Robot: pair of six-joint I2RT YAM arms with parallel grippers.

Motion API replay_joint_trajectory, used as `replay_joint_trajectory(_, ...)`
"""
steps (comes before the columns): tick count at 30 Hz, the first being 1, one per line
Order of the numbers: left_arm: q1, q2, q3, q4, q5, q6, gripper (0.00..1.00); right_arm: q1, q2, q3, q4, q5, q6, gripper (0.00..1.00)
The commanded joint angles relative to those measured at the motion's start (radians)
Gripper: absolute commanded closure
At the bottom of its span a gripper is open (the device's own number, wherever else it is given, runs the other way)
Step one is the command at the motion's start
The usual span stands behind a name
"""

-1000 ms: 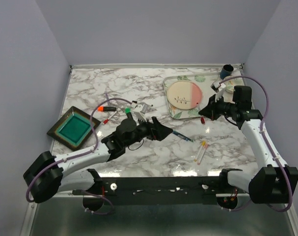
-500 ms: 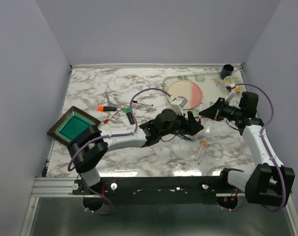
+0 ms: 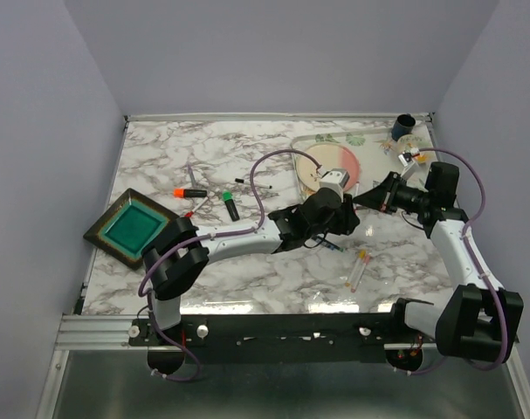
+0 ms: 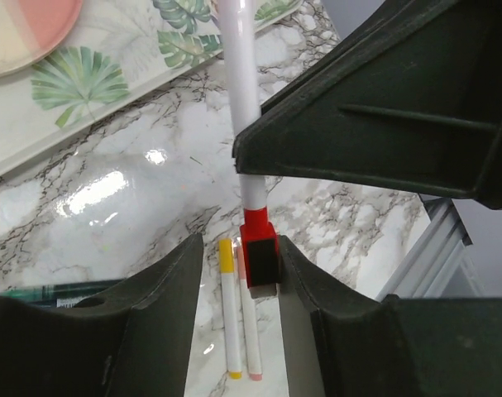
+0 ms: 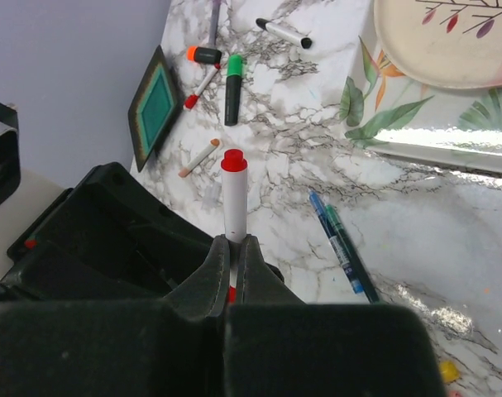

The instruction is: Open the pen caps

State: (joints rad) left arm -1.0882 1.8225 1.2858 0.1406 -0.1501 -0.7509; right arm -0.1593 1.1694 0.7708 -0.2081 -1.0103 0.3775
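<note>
My right gripper (image 5: 234,244) is shut on a white pen (image 5: 235,203), whose far red end (image 5: 234,160) points away from the wrist. In the left wrist view the same pen (image 4: 242,74) runs down behind the right gripper and ends in a red pen cap (image 4: 260,248). That cap sits between the fingers of my left gripper (image 4: 238,244). It touches the right finger, and a gap shows on the left side. From above, the left gripper (image 3: 347,218) meets the right gripper (image 3: 365,201) over the table beside the tray.
Yellow- and pink-capped pens (image 4: 234,318) lie under the left gripper. Blue and green pens (image 5: 341,240) lie nearby. A green-capped highlighter (image 3: 230,204), an orange-capped one (image 3: 190,191), a leaf-print tray (image 3: 310,199) with a plate, and a teal dish (image 3: 131,229) share the table.
The left arm has swung right from mid-table to the right gripper, and its jaws have narrowed around the red cap. The right gripper has kept hold of the pen.
</note>
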Motion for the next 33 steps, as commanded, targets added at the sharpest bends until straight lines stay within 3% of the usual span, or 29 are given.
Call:
replay_joint_trajectory(1,-0.007,0.04,0.067,-0.075,-0.086,0.042,0.55,-0.006,0.009,-0.013,0.018,-0.022,0.023,0.99)
replay_joint_trajectory(4,-0.007,0.05,0.089,-0.079,-0.085,0.05,0.62,-0.006,0.013,-0.016,0.022,-0.024,0.027,0.99)
replay_joint_trajectory(7,-0.007,0.061,0.104,-0.084,-0.072,0.054,0.8,-0.006,0.019,-0.015,0.033,-0.027,0.034,0.99)
replay_joint_trajectory(8,-0.007,0.064,0.106,-0.084,-0.066,0.058,0.94,-0.006,0.019,-0.013,0.038,-0.025,0.04,0.99)
replay_joint_trajectory(9,-0.007,0.064,0.103,-0.085,-0.06,0.056,1.0,-0.006,0.019,-0.011,0.047,-0.022,0.043,1.0)
replay_joint_trajectory(13,-0.016,0.029,0.058,-0.07,-0.014,0.054,1.0,-0.006,0.024,0.022,0.085,0.099,0.067,0.99)
replay_joint_trajectory(19,-0.045,-0.052,-0.095,-0.015,0.029,0.016,1.0,-0.017,0.062,0.1,0.315,0.343,0.242,0.99)
replay_joint_trajectory(23,-0.047,-0.103,-0.219,0.03,0.017,-0.014,1.0,-0.017,0.087,0.107,0.401,0.387,0.348,0.99)
replay_joint_trajectory(33,-0.052,-0.146,-0.279,0.057,0.072,-0.01,1.0,-0.019,0.076,0.076,0.466,0.484,0.368,1.0)
